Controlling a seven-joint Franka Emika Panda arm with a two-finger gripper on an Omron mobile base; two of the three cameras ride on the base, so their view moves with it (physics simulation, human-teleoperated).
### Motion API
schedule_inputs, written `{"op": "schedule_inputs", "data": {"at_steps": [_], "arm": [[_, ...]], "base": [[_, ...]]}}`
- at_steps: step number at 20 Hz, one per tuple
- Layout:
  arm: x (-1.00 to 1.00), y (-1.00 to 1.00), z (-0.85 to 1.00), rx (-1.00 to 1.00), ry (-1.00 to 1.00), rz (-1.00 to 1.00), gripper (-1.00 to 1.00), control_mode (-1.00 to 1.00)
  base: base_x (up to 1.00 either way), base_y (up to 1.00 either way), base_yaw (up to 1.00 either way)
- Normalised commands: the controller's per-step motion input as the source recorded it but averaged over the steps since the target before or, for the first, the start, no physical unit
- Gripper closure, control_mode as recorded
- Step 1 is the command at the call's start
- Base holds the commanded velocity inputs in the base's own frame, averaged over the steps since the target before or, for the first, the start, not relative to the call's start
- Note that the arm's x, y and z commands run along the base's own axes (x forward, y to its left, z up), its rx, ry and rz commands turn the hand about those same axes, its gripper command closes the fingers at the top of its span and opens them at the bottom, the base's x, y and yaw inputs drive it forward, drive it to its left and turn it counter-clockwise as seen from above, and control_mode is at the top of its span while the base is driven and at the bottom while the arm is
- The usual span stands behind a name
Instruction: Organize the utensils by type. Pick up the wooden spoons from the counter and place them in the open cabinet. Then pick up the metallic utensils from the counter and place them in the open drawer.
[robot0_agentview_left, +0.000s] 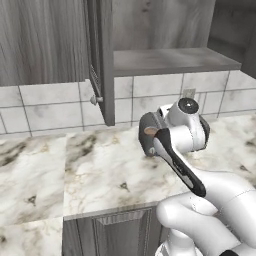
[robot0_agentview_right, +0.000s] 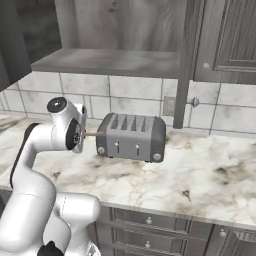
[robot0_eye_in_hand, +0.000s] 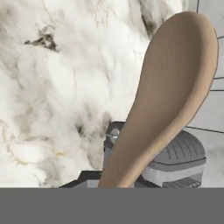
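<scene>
The tool (robot0_agentview_right: 85, 134) is clamped on a wooden spoon (robot0_eye_in_hand: 164, 100) above the tabletop (robot0_agentview_right: 200, 175), the open cabinet (robot0_agentview_left: 170, 60) at twelve o'clock awaiting it, metallic utensils still undone.

The wooden spoon (robot0_eye_in_hand: 166, 100) is pale tan, matt wood with fine, smooth grain. The counter (robot0_agentview_left: 100, 165) looks like polished white stone veined grey and brown. The open cabinet (robot0_agentview_left: 150, 30) shows dark grey wood grain, matt. The toaster (robot0_agentview_right: 131, 136) looks like brushed grey metal. The wall tiles (robot0_agentview_right: 125, 95) are smooth and pale.
</scene>
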Motion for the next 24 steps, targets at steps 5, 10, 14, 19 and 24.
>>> {"op": "schedule_inputs", "data": {"at_steps": [5, 10, 14, 19, 24], "arm": [[0.1, -0.05, 0.91, -0.07, -0.25, -0.01, 1.0, -1.0], [0.26, -0.2, 0.94, -0.08, -0.21, -0.01, 1.0, -1.0], [0.03, -0.45, 1.0, 0.0, -0.24, 0.0, 1.0, -1.0], [0.09, -0.3, 0.89, 0.0, -0.1, 0.0, 1.0, -1.0], [0.41, -0.01, 0.63, 0.0, -0.09, 0.0, 1.0, -1.0]], "base": [[0.0, 0.0, 0.0], [0.0, 0.0, 0.0], [0.0, 0.0, 0.0], [0.0, 0.0, 0.0], [0.0, 0.0, 0.0]]}}
